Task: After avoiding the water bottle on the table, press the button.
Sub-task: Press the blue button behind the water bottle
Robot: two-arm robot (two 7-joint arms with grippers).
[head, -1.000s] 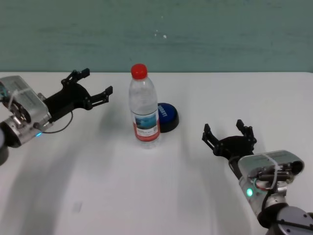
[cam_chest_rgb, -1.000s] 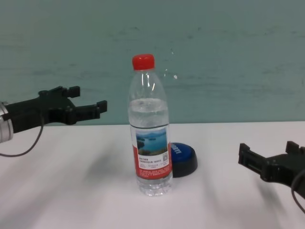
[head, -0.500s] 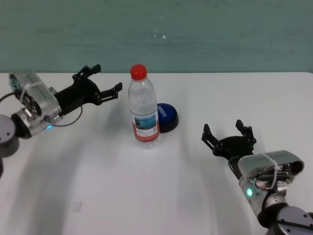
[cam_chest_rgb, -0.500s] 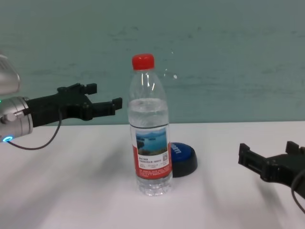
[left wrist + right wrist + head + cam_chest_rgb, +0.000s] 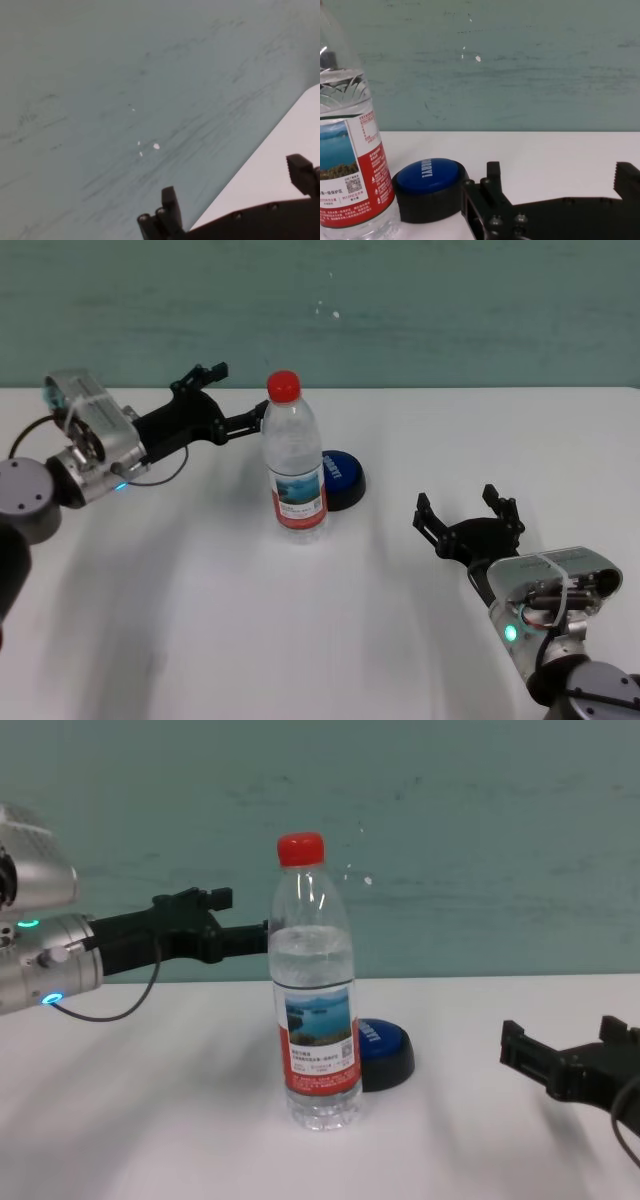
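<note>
The low round button, a blue dome with white lettering seated on a black base, is located on the plain white flat table, slightly behind the bottle and to the right of it in the head view. The tall clear plastic water bottle, fitted with a red cap and a red-edged label bearing a blue lake scene, is positioned upright just in front of the button; in the chest view the bottle partly covers the button. In the right wrist view the button and the bottle are seen side by side, very close together; whether they touch cannot be told. The left gripper is held above the table at about the height of the bottle's shoulder, with its black fingers spread wide and pointed toward the bottle; the nearer fingertip is seen just beside the bottle's upper part, and contact cannot be confirmed. In the left wrist view only the fingers against a teal wall and a strip of the table are shown. The right gripper is parked low over the table, well apart from the button on its right side, with its fingers spread wide and nothing held between them.
</note>
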